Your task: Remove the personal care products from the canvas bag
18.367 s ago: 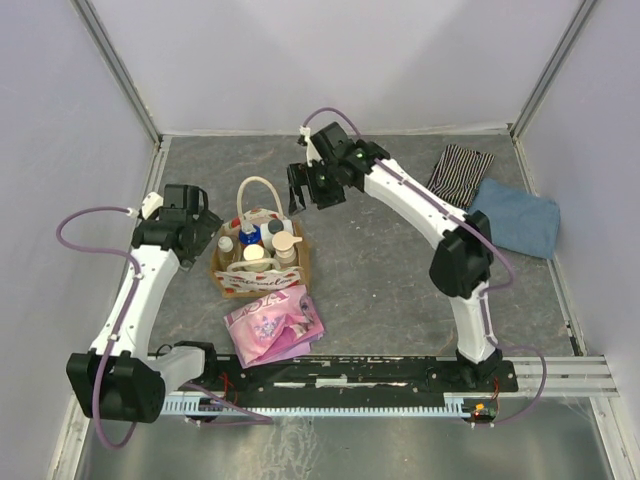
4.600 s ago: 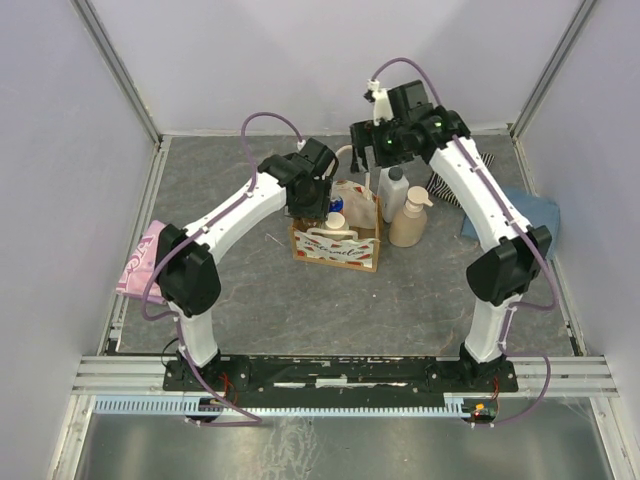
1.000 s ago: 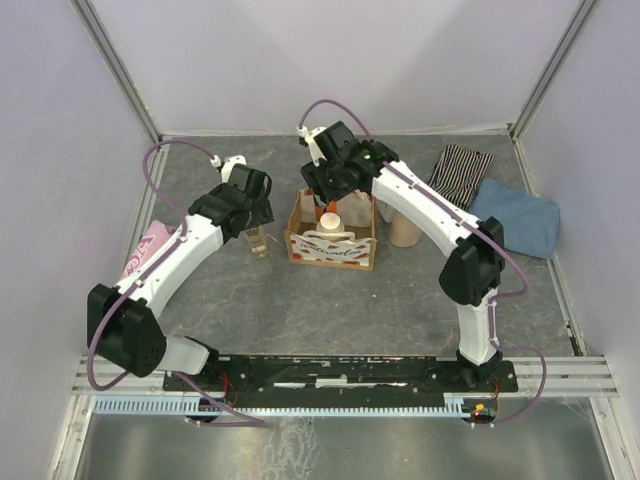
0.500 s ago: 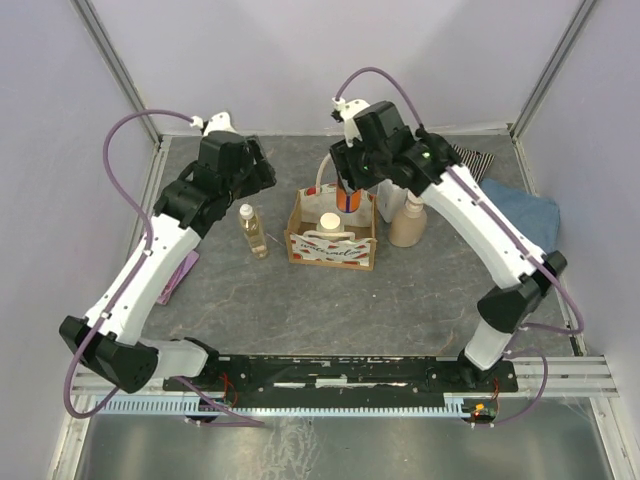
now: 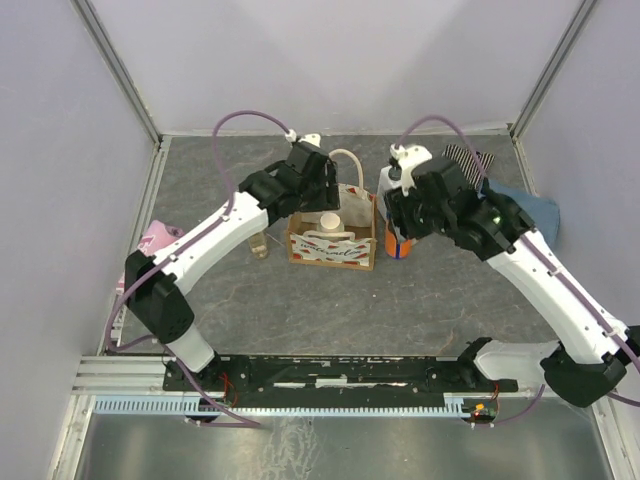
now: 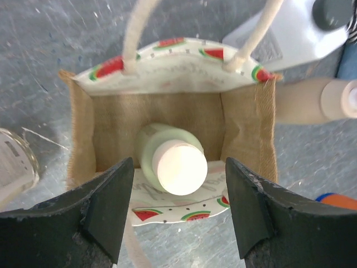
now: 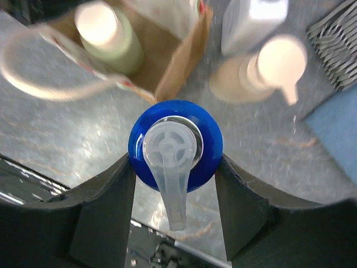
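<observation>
Right wrist: right tool (image 7: 175,184) grips blue-pump bottle (image 7: 175,139); left tool (image 6: 178,209) released above canvas bag (image 6: 248,128).

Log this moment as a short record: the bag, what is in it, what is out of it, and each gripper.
bag: canvas bag, upright, top open
inside: one pale green bottle with a white cap
out, left of bag: small clear bottle
out, right of bag: white bottle, beige pump bottle
left gripper: open above the bag, fingers either side of the green bottle, not touching
right gripper: shut on orange bottle with blue pump, right of the bag
</observation>
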You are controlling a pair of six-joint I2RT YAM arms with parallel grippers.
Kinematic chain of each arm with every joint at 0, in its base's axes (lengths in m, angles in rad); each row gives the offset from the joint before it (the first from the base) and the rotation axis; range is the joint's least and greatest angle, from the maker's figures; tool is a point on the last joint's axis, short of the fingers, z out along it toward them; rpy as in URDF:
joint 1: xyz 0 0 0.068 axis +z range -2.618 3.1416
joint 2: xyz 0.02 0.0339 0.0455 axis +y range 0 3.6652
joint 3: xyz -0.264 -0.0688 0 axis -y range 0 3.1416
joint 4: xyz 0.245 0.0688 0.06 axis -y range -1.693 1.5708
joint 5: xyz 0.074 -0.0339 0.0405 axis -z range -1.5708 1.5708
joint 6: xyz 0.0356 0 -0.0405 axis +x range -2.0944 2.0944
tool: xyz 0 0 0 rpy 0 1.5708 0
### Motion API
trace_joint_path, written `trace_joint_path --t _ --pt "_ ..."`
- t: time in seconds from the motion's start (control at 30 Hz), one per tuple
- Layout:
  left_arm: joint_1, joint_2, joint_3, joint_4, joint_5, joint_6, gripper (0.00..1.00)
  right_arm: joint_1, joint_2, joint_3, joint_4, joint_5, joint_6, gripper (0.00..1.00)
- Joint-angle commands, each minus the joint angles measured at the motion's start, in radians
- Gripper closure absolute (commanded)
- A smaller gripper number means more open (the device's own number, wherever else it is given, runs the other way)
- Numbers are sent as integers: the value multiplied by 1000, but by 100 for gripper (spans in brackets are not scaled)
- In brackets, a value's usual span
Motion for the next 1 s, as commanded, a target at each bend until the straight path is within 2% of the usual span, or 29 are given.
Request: trace_joint_path --t 0.0,0.23,0.57,0.67,0.83,0.87,0.97 --pt "-43 17 -7 21 -23 35 26 -2 -85 -168 152 57 57 59" --pt "-63 94 14 -5 -50 47 26 -3 -165 -365 188 154 95 59" --pt "-74 177 43 -67 -66 35 35 -26 -197 -543 346 218 150 59" --pt "-74 176 45 -67 -64 38 46 -43 -202 -605 427 212 176 59" --pt "-74 168 71 -89 -80 42 93 -52 -214 -669 492 222 203 55" --pt "-74 169 88 -101 -84 43 97 -52 -218 -683 498 224 204 53" --pt "-73 175 150 -144 -87 49 97 -54 -221 -697 492 227 208 47"
